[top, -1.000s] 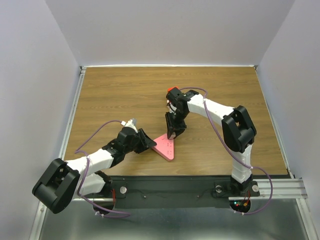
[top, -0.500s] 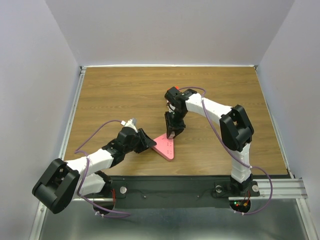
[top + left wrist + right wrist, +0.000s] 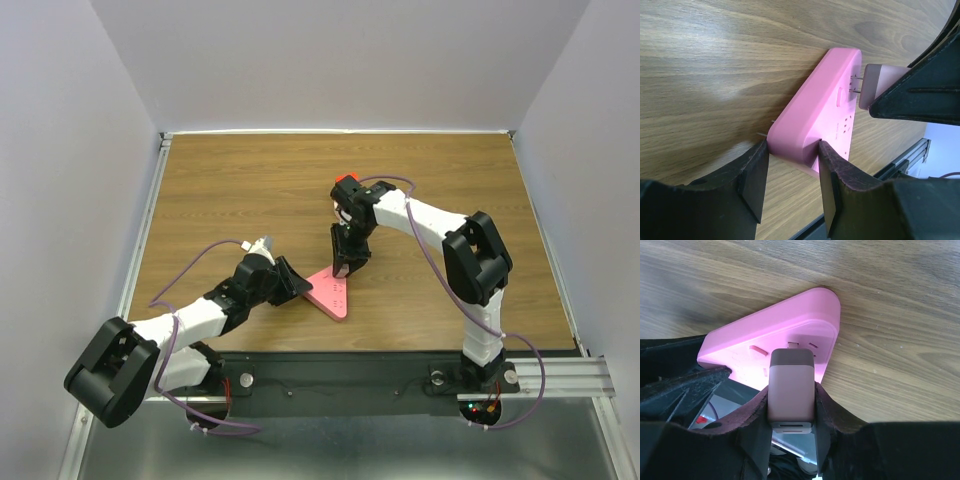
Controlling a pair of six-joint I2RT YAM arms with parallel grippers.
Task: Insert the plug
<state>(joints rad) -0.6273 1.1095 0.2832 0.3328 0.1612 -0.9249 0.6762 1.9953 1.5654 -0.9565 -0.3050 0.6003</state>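
A pink triangular socket block (image 3: 334,294) lies flat on the wooden table. My left gripper (image 3: 791,150) is shut on one rounded corner of the socket block (image 3: 827,107), one finger on each side. My right gripper (image 3: 791,396) is shut on the plug (image 3: 791,385), a rose-beige rectangular adapter held just off the socket block's face (image 3: 785,330). In the left wrist view the plug (image 3: 876,86) points its metal prongs (image 3: 856,83) at the face; their tips reach it and bare metal still shows. From above, the right gripper (image 3: 345,264) partly hides the plug.
The table's near edge with a black mounting rail (image 3: 350,375) runs close in front of the block. Purple cables (image 3: 205,260) trail from both arms. Grey walls enclose the table on three sides.
The right wrist rocked slightly and came back. The plug stays over the same spot on the block. The left arm and the block have not moved.
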